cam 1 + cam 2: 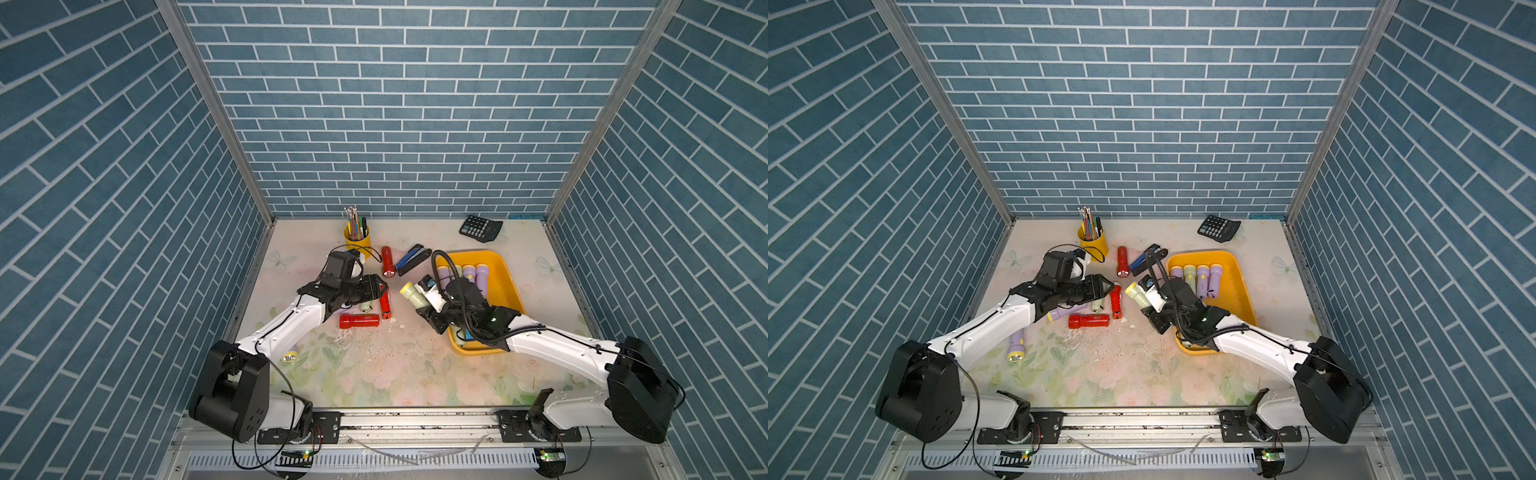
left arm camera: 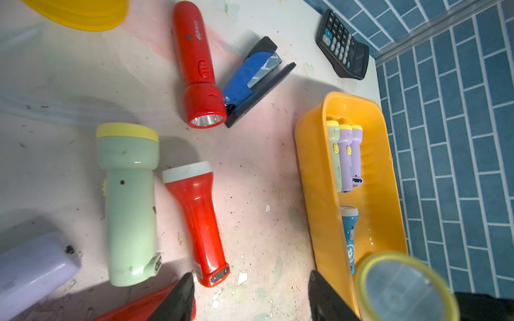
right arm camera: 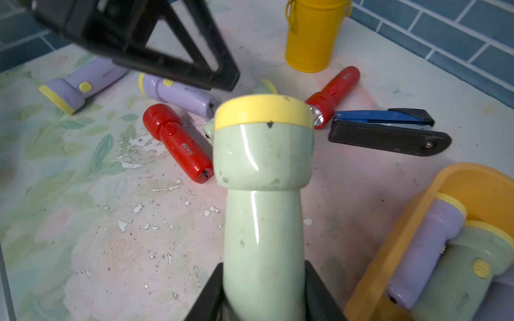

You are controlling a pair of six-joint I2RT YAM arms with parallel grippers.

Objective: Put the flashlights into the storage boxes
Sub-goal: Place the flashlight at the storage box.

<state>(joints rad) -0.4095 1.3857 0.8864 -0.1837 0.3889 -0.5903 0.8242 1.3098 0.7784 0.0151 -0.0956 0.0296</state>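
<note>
**A:** What do the top views give?

**B:** In both top views the right end effector (image 1: 424,306) pinches a pale green flashlight (image 1: 412,293) by its body. It is held above the bench (image 1: 374,365), just beside the yellow tray (image 1: 510,286), head pointing away from the tray. A row of flashlights (image 1: 469,275) lies side by side at the tray's far end. The left end effector (image 1: 384,286) hangs over a red flashlight (image 1: 385,309).

**A:** And the left wrist view?

**B:** Its fingers (image 2: 178,300) stand spread, with only bare bench between them. A second green flashlight (image 2: 128,200) lies next to the red flashlight. A long red flashlight (image 2: 194,64) rests with its head against the stapler (image 2: 250,80). Inside the tray, a blue flashlight (image 2: 350,236) lies apart from the row.

**A:** The right wrist view?

**B:** Both fingers press the pale green flashlight's body, one on each side. Beyond it, two lilac flashlights (image 3: 83,82) lie on the bench under the left end effector. The pen cup (image 3: 311,36) stands upright farther off.
</note>
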